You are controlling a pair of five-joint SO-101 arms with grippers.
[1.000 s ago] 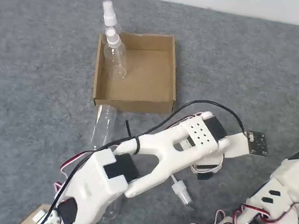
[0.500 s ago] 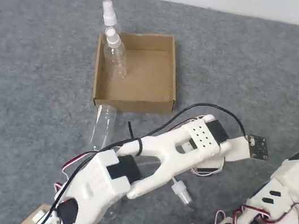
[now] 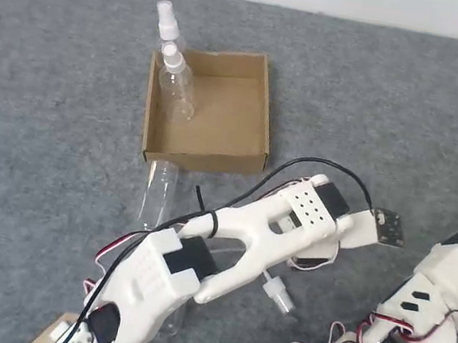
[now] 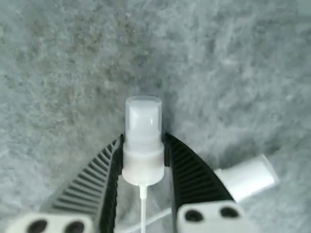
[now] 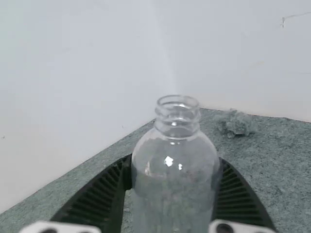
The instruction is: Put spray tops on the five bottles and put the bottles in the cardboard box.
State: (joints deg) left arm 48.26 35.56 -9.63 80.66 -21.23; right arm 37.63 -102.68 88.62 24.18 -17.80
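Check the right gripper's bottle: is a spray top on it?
Off: the bottle in the right gripper shows a bare, open threaded neck.

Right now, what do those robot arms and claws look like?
The left arm and right arm are chunky white plastic with black motor blocks at the joints. A thin black cable loops over the left one, and red wires show near its base. The left claw and right claw have black ribbed fingers.

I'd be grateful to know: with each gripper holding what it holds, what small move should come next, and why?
Probably carry the spray top in the left gripper toward the bottle in the right gripper: the bottle's neck is open and uncapped, and the top sits clamped.
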